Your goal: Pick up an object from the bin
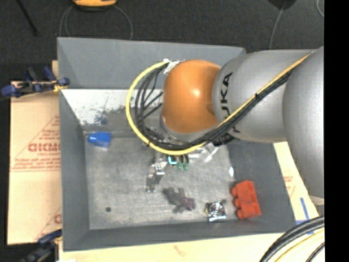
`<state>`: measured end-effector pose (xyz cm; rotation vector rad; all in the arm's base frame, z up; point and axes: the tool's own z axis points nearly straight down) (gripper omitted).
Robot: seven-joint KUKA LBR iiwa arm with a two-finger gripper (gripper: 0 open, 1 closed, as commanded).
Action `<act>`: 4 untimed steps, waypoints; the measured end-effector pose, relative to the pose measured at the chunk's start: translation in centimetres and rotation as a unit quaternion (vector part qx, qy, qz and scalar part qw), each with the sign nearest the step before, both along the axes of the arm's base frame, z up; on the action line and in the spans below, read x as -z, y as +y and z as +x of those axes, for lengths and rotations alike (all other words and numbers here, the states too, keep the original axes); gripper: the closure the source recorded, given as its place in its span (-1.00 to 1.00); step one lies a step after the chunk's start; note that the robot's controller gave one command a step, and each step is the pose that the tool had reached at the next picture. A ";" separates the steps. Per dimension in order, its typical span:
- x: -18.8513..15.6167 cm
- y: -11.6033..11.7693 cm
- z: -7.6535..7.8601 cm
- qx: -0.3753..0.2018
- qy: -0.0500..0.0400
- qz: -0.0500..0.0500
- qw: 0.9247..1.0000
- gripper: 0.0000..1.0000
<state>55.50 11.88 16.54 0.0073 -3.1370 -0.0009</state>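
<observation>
1. Progress: I'd call it early days. The arm reaches into the bin from 3 o'clock, and its orange cover sits over the middle. The gripper pokes out below that, near the centre of the floor.
2. Grip state: honestly can't tell whether it's open or closed. The metal bits under the cover are too jumbled to read, and I see nothing clamped in there.
3. So nothing looks picked yet. My guess is the whole grab, lift and carry-out is left to do.
4. Where the likely target is: the closest thing is a grey-purple lump, a lumpy little figure shape. It's lying flat on the floor just off the gripper towards 5 o'clock, close but apart from it. Whether that's really the pick, no idea.
5. Count of loose stuff, bin as the clock face:
   - one blue cap, small and stubby, out at 10 o'clock, well apart from the gripper
   - one red brick, chunky and studded, at 4 o'clock by the right wall
   - one shiny metal bit, at 5 o'clock, between the lump and the brick
   - one grey-purple lump, as above
   - one white scrap, at 3 o'clock, too small to name
6. That's five things, all singles and no heap.
</observation>
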 end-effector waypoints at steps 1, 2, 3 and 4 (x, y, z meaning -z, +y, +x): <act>9.3 -6.6 4.9 -0.064 -0.006 0.001 0.998 -1.00; 6.3 -9.2 6.0 -0.114 -0.006 -0.001 0.993 -1.00; 5.5 -3.2 7.8 -0.231 -0.006 0.001 0.973 -1.00; 9.0 -7.0 6.9 -0.344 -0.010 0.000 0.939 -1.00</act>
